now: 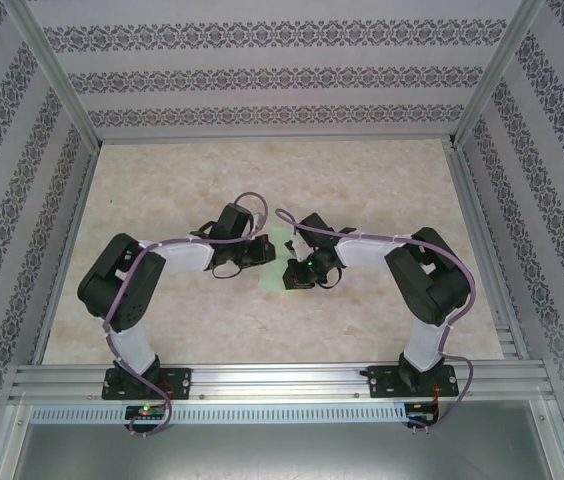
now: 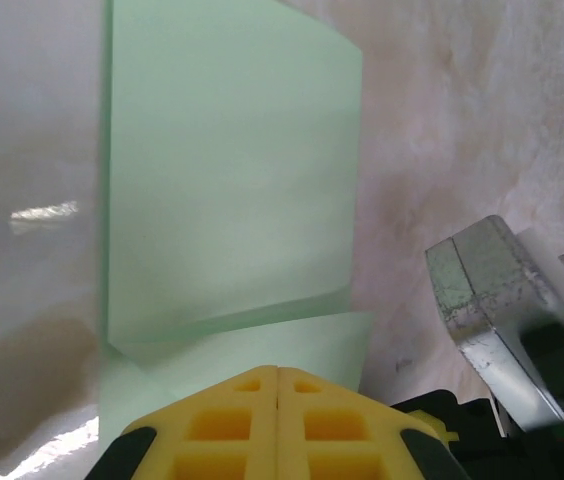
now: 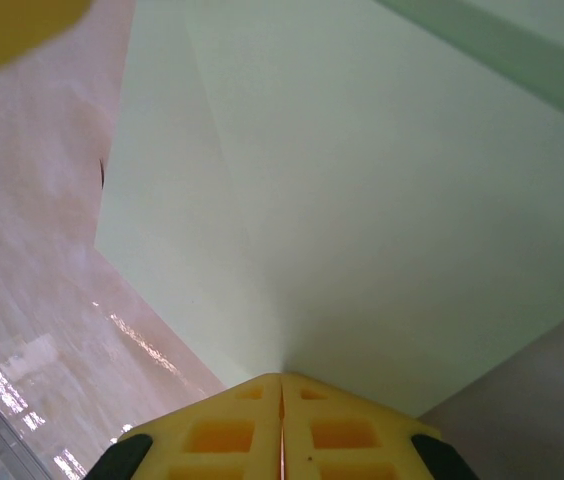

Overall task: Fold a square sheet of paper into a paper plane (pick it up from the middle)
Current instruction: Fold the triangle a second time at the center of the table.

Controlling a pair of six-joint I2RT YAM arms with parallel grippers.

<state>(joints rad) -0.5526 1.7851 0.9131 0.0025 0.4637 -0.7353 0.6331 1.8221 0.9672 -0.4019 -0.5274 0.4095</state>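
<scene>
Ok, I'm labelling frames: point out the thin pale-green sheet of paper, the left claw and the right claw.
thin pale-green sheet of paper (image 2: 232, 170): left wrist view, large flat panel.
left claw (image 2: 278, 372): left wrist view, seam between yellow fingertips.
right claw (image 3: 281, 378): right wrist view, seam between yellow fingertips.

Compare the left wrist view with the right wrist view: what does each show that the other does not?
Left wrist view: above the left gripper, a folded flap across the square sheet of paper, and a grey metal part. Right wrist view: a faint crease running up from the right gripper. Both: pale-green paper, marbled table, shut yellow fingertips.
</scene>
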